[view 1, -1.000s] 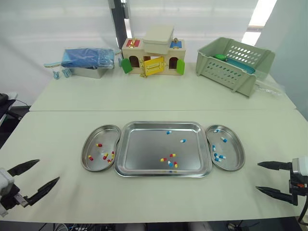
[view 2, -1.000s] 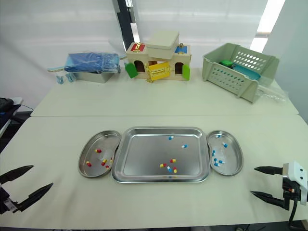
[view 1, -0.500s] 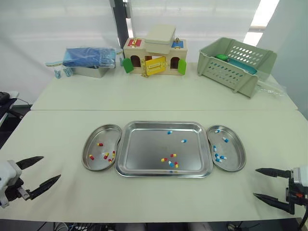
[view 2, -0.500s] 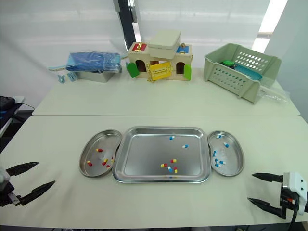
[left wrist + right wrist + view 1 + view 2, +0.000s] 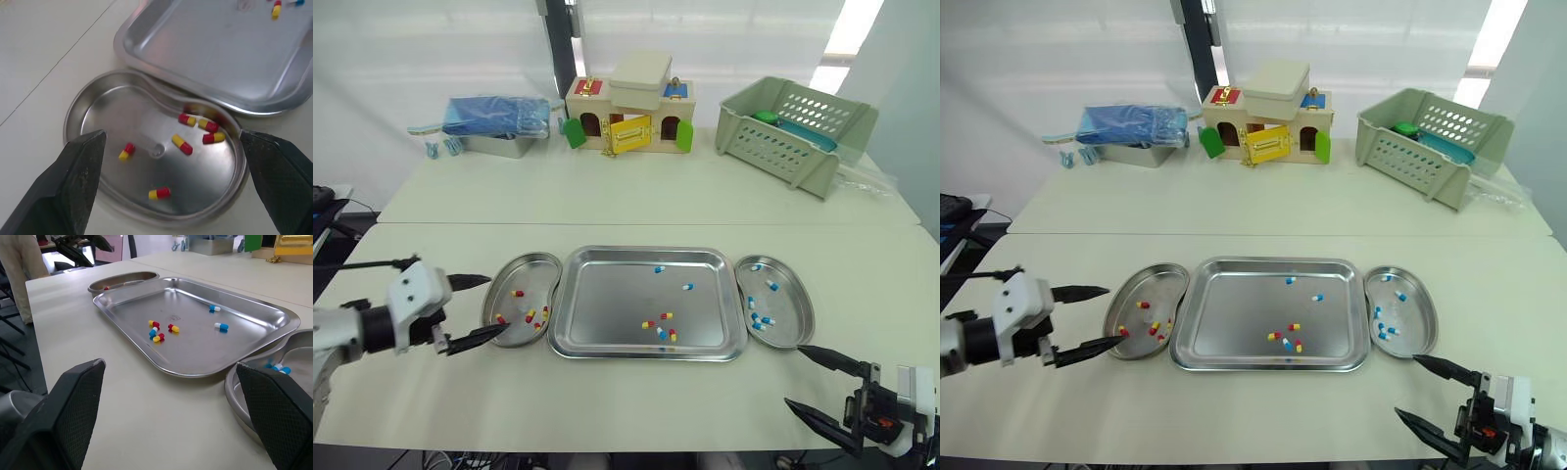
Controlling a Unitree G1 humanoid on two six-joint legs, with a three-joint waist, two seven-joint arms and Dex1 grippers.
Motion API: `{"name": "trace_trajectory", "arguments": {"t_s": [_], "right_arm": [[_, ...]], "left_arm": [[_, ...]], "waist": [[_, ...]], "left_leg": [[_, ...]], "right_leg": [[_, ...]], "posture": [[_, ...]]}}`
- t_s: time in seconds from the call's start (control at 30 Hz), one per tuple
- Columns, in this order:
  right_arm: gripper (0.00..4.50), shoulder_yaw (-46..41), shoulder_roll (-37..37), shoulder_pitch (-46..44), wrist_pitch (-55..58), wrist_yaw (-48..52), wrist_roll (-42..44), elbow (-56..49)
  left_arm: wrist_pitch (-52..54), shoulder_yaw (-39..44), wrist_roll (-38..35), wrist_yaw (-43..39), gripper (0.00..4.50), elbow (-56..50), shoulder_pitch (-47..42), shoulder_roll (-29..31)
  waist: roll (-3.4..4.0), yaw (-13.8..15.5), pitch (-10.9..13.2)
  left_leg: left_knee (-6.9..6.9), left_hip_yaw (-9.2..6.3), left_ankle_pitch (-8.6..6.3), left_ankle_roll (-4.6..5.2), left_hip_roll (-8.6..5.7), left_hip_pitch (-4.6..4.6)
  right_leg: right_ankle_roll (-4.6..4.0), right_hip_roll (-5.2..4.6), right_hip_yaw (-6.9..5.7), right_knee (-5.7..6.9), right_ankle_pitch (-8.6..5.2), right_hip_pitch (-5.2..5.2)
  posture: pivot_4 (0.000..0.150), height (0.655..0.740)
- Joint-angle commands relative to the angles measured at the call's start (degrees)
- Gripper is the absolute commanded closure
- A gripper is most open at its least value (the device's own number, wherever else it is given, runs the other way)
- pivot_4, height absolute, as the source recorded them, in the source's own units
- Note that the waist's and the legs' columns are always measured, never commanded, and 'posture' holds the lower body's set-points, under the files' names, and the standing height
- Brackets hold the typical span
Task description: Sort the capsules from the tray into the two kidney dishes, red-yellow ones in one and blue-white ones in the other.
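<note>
The steel tray (image 5: 607,294) lies mid-table and holds a few blue-white capsules (image 5: 686,287) toward the back and a small mixed cluster (image 5: 661,328) near its front. The left kidney dish (image 5: 524,264) holds several red-yellow capsules (image 5: 182,143). The right kidney dish (image 5: 790,333) holds several blue-white ones (image 5: 759,318). My left gripper (image 5: 499,305) hangs open at the left dish's outer edge, its fingers pointing over the dish (image 5: 98,112). My right gripper (image 5: 793,374) is open in front of the right dish, pointing toward the tray (image 5: 195,347).
Along the back of the table stand a metal box with blue packets (image 5: 494,122), a wooden toy house (image 5: 626,113) and a green plastic basket (image 5: 793,132). A seam (image 5: 607,224) crosses between the two tabletops behind the tray.
My left gripper has moved from the front left of the table in to the left dish. My right gripper has moved left, to just in front of the right dish.
</note>
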Motion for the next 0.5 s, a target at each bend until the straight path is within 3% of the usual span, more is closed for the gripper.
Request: {"name": "trace_trajectory", "arguments": {"t_s": [0.03,0.27,0.5], "right_arm": [[0.02,1.4,1.7,1.5,-3.1,-0.3,-0.8,-1.2],[0.02,3.9,3.0,2.0,-4.5,-3.6,-2.5,-1.8],[0.02,6.1,4.1,3.0,-4.7,-7.1,-3.1,-3.2]], "left_arm": [[2.8,-5.3,-2.0,-1.0,0.00,-3.9,-6.1,-1.4],[5.8,-21.0,3.8,-1.1,0.00,-6.4,-16.5,-7.9],[8.5,-29.8,9.9,3.8,0.00,-6.6,-21.8,-15.4]], "waist": [[0.01,0.0,0.0],[0.07,-0.3,0.0],[0.07,-0.1,0.0]], "left_leg": [[0.00,-0.02,0.00,0.00,0.01,0.00],[0.04,0.00,0.01,-0.02,0.00,0.01],[0.08,-0.03,0.01,-0.02,0.00,-0.02]], "right_leg": [[0.00,0.01,-0.01,0.00,0.00,0.00],[0.00,0.03,0.03,0.03,0.00,0.00],[0.00,0.04,0.02,0.03,0.00,0.01]], "posture": [[0.150,0.7400],[0.150,0.7400],[0.150,0.7400]]}}
